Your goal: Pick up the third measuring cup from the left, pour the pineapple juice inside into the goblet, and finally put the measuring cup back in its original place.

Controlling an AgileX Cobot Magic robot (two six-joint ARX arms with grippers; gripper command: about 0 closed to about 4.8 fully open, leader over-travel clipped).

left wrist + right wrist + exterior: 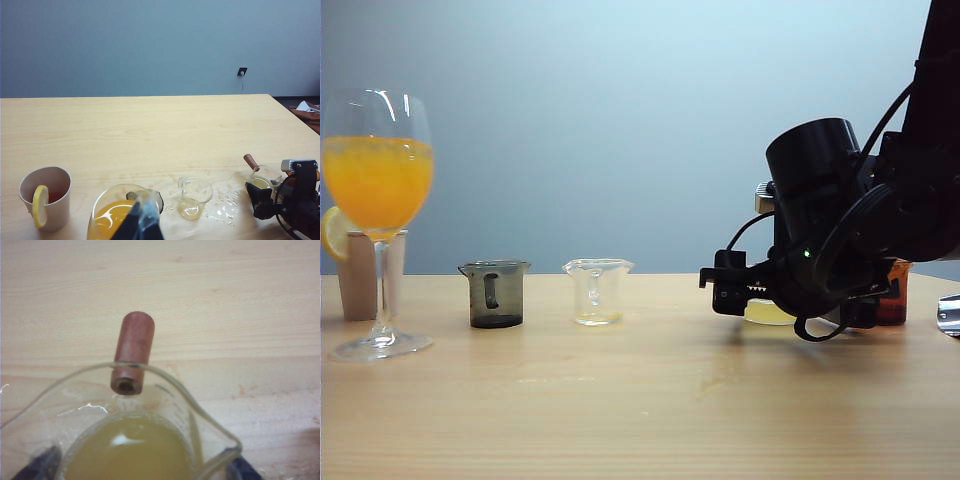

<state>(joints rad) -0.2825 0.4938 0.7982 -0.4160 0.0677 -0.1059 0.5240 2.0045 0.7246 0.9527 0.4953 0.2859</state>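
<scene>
While your right gripper (745, 297) stands low over the table (640, 420) with jaws spread wide either side of the third measuring cup (125, 435), nothing is clamped. Pineapple juice (127, 450) fills its base. The goblet (378, 220) stands far left. Left gripper: shut, empty.

third measuring cup (150, 440): clear, upright on table | pineapple juice (130, 450): pale yellow, inside | goblet (378, 220): upright, far left

A robot test lab: a bare pale wood surface (640, 420) against a plain grey-blue wall (620, 120), with a wall socket (242, 71) at two o'clock.
</scene>
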